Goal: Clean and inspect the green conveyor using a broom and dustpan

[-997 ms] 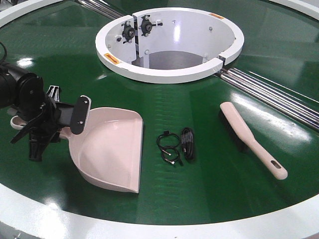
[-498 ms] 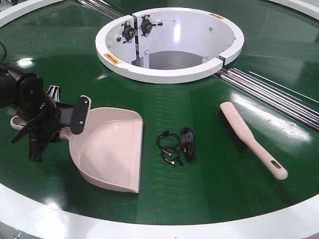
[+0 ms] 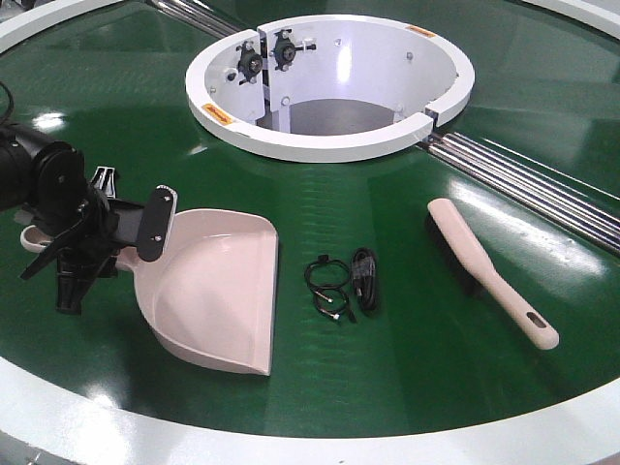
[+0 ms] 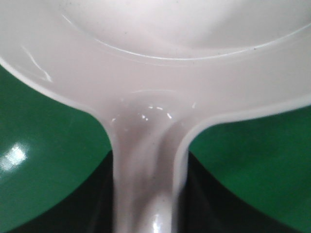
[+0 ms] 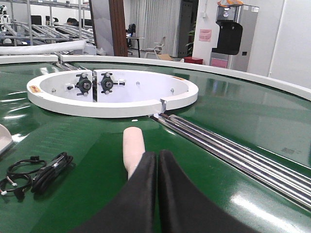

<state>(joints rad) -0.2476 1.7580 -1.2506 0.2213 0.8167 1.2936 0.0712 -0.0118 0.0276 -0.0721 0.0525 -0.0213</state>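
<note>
Exterior front-facing view, shiny green conveyor (image 3: 407,368) with white hub (image 3: 329,136) and steel rails (image 3: 523,184), dustpan (image 3: 218,291) flat on the belt by the near rim, left gripper (image 3: 116,237) clamped on its handle, broom (image 3: 484,271) lying off to the right, black cables (image 3: 344,286) in between, right gripper (image 5: 156,165) pinched together on nothing outside this view, workshop room with a grey machine (image 5: 235,34) seen only in the right wrist view

text: none legible | orange stickers (image 3: 217,115) on green conveyor (image 3: 407,223) hub: too small to read
</note>
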